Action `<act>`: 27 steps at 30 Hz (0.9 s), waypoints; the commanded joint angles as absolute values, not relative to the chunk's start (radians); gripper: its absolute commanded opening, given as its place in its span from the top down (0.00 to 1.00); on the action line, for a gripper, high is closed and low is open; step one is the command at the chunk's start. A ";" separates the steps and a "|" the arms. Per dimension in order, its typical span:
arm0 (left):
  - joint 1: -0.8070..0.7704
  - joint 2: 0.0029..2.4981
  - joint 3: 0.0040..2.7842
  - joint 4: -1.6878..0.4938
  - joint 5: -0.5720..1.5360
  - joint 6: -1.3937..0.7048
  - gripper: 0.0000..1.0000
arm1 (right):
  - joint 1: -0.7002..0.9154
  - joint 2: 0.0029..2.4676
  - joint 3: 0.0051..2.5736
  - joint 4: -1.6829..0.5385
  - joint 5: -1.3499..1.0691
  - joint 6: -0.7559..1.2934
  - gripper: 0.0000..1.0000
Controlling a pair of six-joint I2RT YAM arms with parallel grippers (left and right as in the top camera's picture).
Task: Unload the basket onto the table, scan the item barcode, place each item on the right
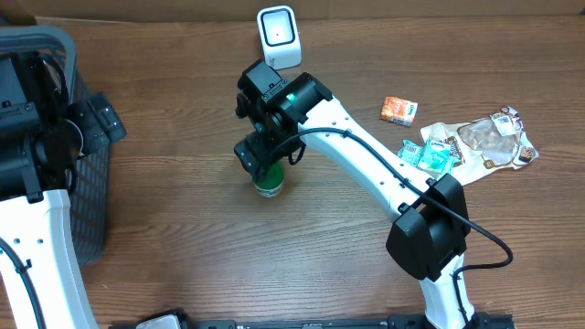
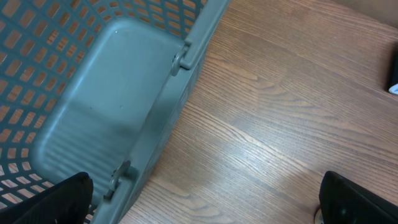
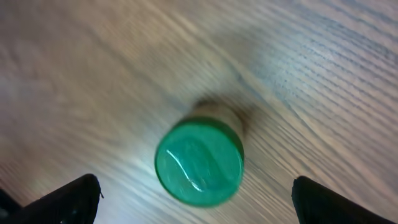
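Observation:
The item is a small container with a round green lid (image 3: pixel 199 163), standing upright on the wooden table (image 1: pixel 183 238); from overhead it shows as a green and white spot (image 1: pixel 269 185). My right gripper (image 3: pixel 198 205) hovers straight above it, open, with its black fingertips (image 3: pixel 69 200) wide to either side and clear of the lid. The white barcode scanner (image 1: pixel 279 37) stands at the table's far edge, behind the right arm. My left gripper (image 2: pixel 202 208) is open and empty over bare wood beside the basket rim (image 2: pixel 186 53).
A grey slotted basket (image 1: pixel 87 196) fills the left side under the left arm. At the right lie an orange packet (image 1: pixel 398 111), teal packets (image 1: pixel 430 153) and a clear bag of snacks (image 1: pixel 494 139).

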State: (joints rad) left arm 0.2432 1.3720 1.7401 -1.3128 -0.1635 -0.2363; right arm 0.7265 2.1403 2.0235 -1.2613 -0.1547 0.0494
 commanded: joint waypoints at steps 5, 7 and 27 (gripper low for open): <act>0.248 1.368 1.751 -1.311 -0.160 -0.247 0.00 | 0.728 2.121 1.929 -1.179 -0.147 0.210 0.04; 0.248 1.368 1.751 -1.311 -0.160 -0.247 0.00 | 0.728 2.121 1.904 -1.164 -0.133 0.227 0.04; 0.248 1.368 1.751 -1.311 -0.160 -0.247 0.00 | 0.778 2.168 1.818 -1.068 -0.009 0.319 0.10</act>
